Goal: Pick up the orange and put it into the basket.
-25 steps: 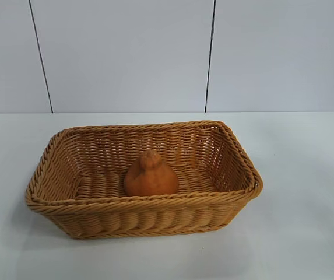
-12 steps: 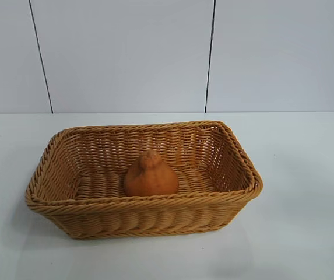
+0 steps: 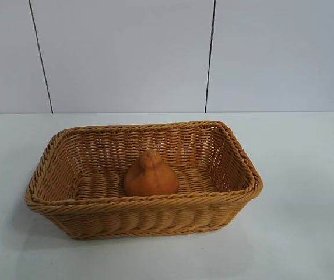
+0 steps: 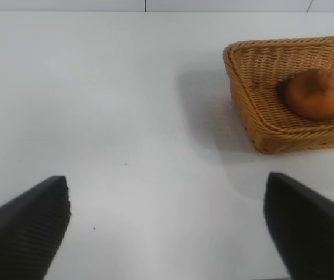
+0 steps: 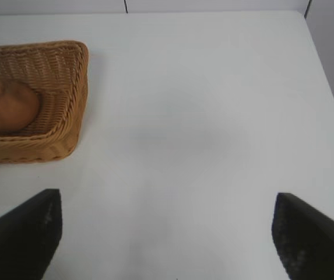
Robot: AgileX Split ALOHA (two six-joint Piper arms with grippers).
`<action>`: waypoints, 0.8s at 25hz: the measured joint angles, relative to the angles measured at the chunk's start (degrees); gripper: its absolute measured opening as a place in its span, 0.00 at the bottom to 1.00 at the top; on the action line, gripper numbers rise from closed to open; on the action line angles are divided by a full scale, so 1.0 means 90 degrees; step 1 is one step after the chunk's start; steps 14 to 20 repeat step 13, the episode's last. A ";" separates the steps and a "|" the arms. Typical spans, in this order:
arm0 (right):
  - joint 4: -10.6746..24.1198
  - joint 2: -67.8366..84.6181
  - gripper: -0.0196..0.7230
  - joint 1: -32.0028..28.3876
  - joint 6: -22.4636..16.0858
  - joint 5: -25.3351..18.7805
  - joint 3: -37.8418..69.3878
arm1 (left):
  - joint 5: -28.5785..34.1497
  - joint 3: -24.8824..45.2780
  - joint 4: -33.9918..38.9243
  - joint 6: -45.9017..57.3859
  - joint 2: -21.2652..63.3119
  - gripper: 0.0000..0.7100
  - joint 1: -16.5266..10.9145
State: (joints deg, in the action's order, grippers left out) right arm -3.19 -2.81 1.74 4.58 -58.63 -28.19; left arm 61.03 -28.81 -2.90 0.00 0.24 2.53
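Orange [image 3: 150, 178] sits inside basket [image 3: 236, 149]; both grippers' fingers [image 4: 30, 224] spread wide over bare table [image 5: 201, 128].

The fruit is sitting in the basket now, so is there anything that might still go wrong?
Little looks at risk. The orange rests upright on its rounded base on the floor of the basket, so a knock to the table might tip it, though the woven walls should keep it in. The left gripper and right gripper both stand open over bare table, well apart from the basket; a careless sweep toward it might shove it.
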 joint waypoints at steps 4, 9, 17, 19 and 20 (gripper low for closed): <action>0.0000 0.0332 0.94 0.0000 -0.0006 -0.0006 0.0007 | 0.0000 0.0000 0.0000 0.0000 0.0000 0.91 0.0000; 0.0000 0.0354 0.94 0.0000 -0.0012 -0.0006 0.0007 | 0.0000 0.0000 0.0000 0.0000 0.0000 0.91 0.0000; 0.0000 0.0354 0.94 0.0000 -0.0012 -0.0006 0.0007 | 0.0000 0.0000 0.0000 0.0000 0.0000 0.91 0.0000; 0.0000 0.0354 0.94 0.0000 -0.0012 -0.0006 0.0007 | 0.0000 0.0000 0.0000 0.0000 0.0000 0.91 0.0000; 0.0000 0.0354 0.94 0.0000 -0.0012 -0.0006 0.0007 | 0.0000 0.0000 0.0000 0.0000 0.0000 0.91 0.0000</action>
